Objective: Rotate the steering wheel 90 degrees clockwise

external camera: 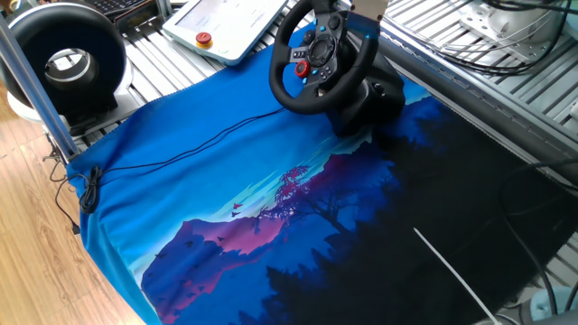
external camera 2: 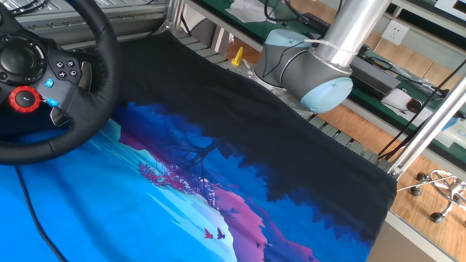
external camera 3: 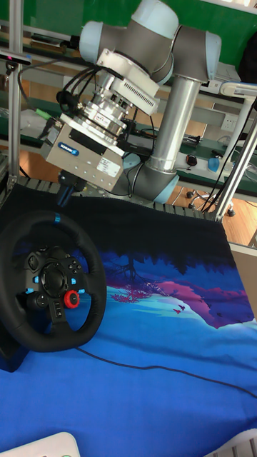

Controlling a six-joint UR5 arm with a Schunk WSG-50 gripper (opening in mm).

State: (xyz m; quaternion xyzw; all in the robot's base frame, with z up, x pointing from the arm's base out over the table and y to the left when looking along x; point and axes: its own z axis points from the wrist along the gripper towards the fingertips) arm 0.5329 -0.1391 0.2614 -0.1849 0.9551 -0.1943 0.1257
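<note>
The steering wheel [external camera 3: 91, 285] is black and round, with a red button and small blue buttons on its hub [external camera 3: 56, 280] and a blue stripe [external camera 3: 57, 218] at the top of its rim. It stands on a bulky black base [external camera: 370, 99] at the back of the cloth. My gripper [external camera 3: 66, 194] hangs just above and behind the top of the rim, close to the stripe. Its dark fingertips are small and half hidden under the grey gripper body, so their gap cannot be made out. Nothing shows held between them. The other fixed view shows the wheel [external camera 2: 102, 69] but not the gripper.
A blue landscape-print cloth [external camera: 271, 208] covers the table, with a thin black cable [external camera: 181, 149] running across it. A black ring-shaped device with a silver centre [external camera: 68, 63] sits at the far left beside a metal post [external camera: 27, 81]. A white pendant [external camera: 221, 27] lies behind the wheel. The arm's elbow [external camera 2: 306, 69] hangs over the table's far edge.
</note>
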